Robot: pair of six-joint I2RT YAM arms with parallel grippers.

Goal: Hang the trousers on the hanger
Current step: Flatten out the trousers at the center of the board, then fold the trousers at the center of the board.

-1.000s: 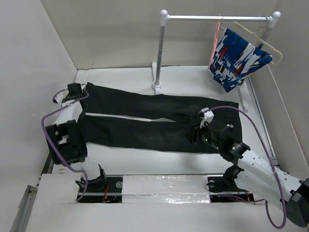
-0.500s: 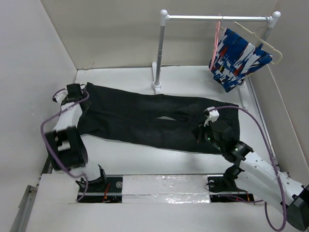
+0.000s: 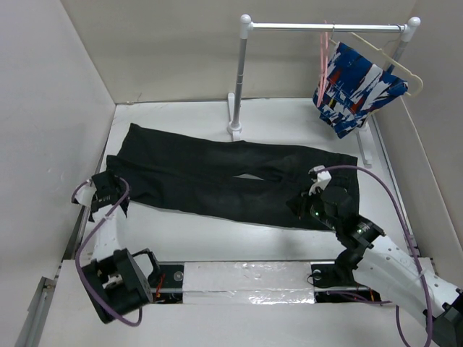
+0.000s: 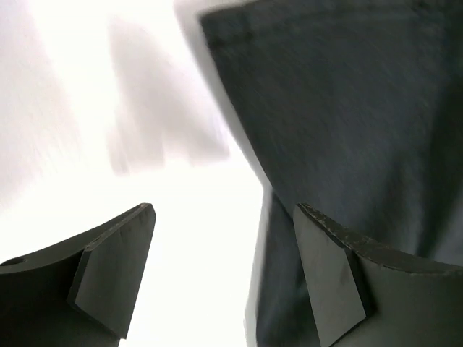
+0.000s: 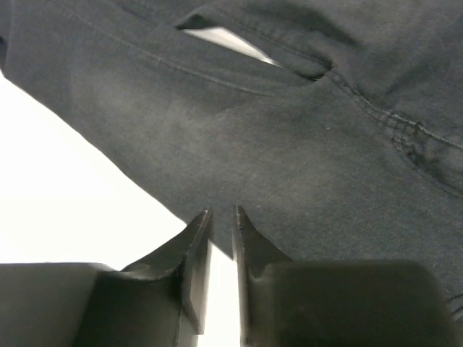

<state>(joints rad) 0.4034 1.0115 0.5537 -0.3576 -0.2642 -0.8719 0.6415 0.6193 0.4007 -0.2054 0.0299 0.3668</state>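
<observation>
Across the white table [image 3: 289, 119], the black trousers [image 3: 231, 177] lie flat: soft matte cloth, leg hems at left, waist at right, a sliver of table showing between the legs. Left end effector [image 4: 224, 210] is wide open and holds nothing; one dark wedge-shaped finger is over the leg cloth, the other over bare table. Right end effector [image 5: 221, 213] has its jaws a narrow slit apart with nothing pinched, over the trousers' near edge by a stitched seam. The thin pink plastic hanger [image 3: 323, 61] hangs on the metal rail [image 3: 325, 27], beside the patterned garment [image 3: 354, 87].
</observation>
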